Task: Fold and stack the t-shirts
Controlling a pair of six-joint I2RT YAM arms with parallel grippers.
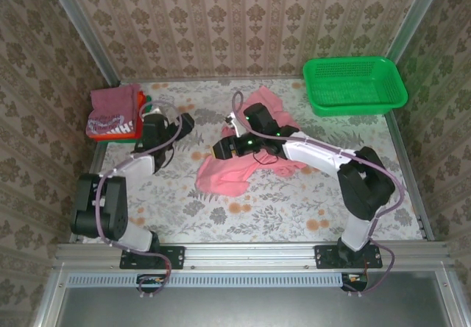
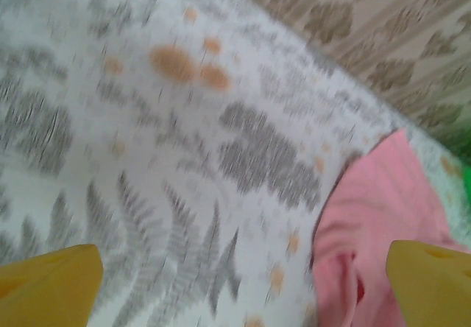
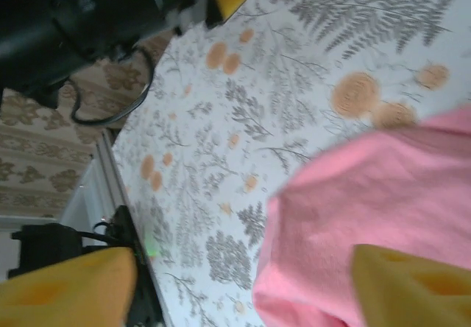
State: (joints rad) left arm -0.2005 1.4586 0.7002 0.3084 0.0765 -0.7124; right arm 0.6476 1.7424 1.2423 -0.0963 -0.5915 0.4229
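Note:
A salmon-pink t-shirt (image 1: 246, 154) lies crumpled in the middle of the table. My right gripper (image 1: 219, 150) hovers at its left edge, open, with bare tablecloth and the shirt's edge (image 3: 383, 194) between its yellow fingers (image 3: 66, 290). Just left of the shirt, my left gripper (image 1: 185, 123) is open over bare tablecloth. In the blurred left wrist view the pink cloth (image 2: 375, 216) lies beside the right fingertip (image 2: 430, 283). At the back left, a stack of folded t-shirts (image 1: 112, 115) has a maroon one with white print on top.
A green mesh basket (image 1: 353, 84) stands at the back right corner. Patterned walls close in the table (image 1: 294, 202) on three sides. The left arm's black body (image 3: 73, 10) crosses the top of the right wrist view.

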